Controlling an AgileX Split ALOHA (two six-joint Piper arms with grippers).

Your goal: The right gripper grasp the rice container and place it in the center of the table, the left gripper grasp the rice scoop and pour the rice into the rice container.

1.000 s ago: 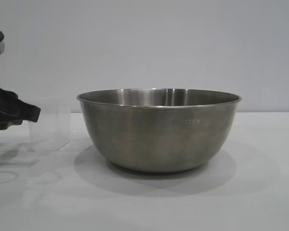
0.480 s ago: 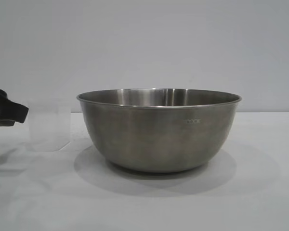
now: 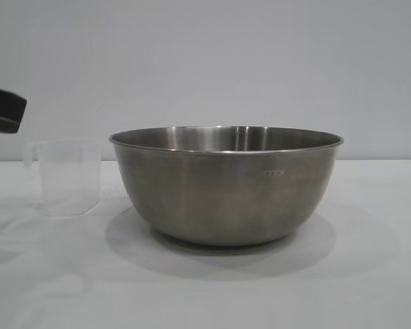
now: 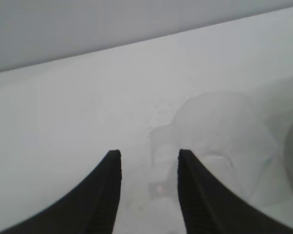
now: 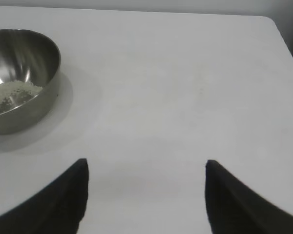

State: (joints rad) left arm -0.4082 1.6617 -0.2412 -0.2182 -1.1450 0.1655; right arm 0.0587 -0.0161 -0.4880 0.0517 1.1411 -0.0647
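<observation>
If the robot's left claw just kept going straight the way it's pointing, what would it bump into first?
Probably the rice scoop. In the left wrist view the left gripper is open and empty, and the frosted cup stands on the table just ahead, a bit off to one side. It might pass beside or above it; depth is hard to judge.

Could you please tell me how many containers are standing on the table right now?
2: the wide round stainless-steel bowl sits mid-table holding rice; the small translucent plastic measuring cup stands upright beside it, toward the left arm. Nothing else shows.
</observation>
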